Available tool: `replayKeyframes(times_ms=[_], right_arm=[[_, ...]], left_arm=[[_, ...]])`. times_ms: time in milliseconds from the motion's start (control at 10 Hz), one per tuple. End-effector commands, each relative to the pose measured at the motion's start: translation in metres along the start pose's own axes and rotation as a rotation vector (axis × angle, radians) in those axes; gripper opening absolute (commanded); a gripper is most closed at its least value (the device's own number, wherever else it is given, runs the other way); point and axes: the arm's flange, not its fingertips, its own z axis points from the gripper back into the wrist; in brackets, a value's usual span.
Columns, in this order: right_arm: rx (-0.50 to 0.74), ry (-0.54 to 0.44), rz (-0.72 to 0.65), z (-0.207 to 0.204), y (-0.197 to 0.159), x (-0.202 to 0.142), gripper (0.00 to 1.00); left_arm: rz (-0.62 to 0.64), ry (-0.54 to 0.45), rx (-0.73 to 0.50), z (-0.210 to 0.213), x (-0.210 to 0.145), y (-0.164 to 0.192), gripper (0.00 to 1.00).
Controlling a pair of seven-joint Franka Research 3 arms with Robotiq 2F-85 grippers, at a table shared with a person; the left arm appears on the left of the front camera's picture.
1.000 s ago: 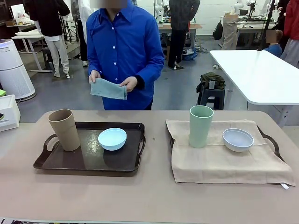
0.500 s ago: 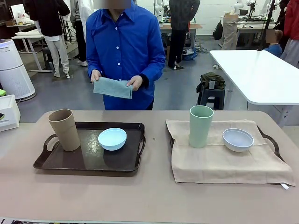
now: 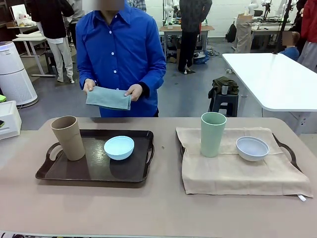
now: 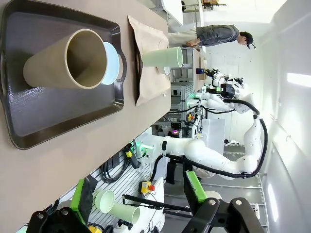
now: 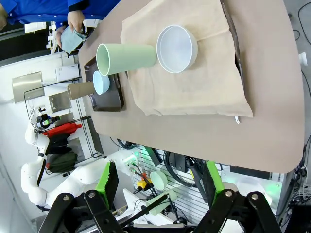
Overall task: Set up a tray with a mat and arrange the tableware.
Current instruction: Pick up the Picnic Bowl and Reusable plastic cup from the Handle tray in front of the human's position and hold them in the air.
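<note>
The tan-brown tumbler (image 3: 68,137) stands upright at the left end of a dark tray (image 3: 94,171). The light blue bowl (image 3: 119,147) sits beside it, nearer the tray's middle, with a clear gap between them. This tray's floor is bare and glossy around the two pieces.

Well apart to the right, the sage green tumbler (image 3: 213,134) stands upright on a beige mat (image 3: 237,173), and the pale grey-white bowl (image 3: 252,148) rests on the same mat just right of it, not touching. The mat drapes over a second tray (image 3: 291,151), whose dark handle shows past the mat's right edge. The mat's near edge hangs over onto the counter (image 3: 163,208). Both trays lie side by side on the counter with a strip of bare surface between them.

At the far side, behind the left tray, a person (image 3: 124,54) in a blue shirt holds a folded teal cloth (image 3: 108,97) in both hands (image 3: 134,91), above the counter's far edge.

The left pincer (image 4: 137,187) hangs released, fingers spread wide and empty, high above the dark tray and well clear of it. The right pincer (image 5: 160,170) is likewise released and empty, high above the mat-covered tray.
</note>
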Motion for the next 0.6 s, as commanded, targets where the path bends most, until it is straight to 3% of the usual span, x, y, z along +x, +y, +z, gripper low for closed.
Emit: replayKeyframes(times_ms=[0, 500], right_arm=[[0.002, -0.002, -0.011, -0.0008, -0.0002, 0.0009, 0.91], [0.002, -0.002, -0.011, -0.0008, -0.0002, 0.0009, 0.91]], left_arm=[[-0.003, -0.012, -0.014, 0.0014, -0.0006, 0.0002, 1.00], [-0.003, -0.012, -0.014, 0.0014, -0.0006, 0.0002, 1.00]])
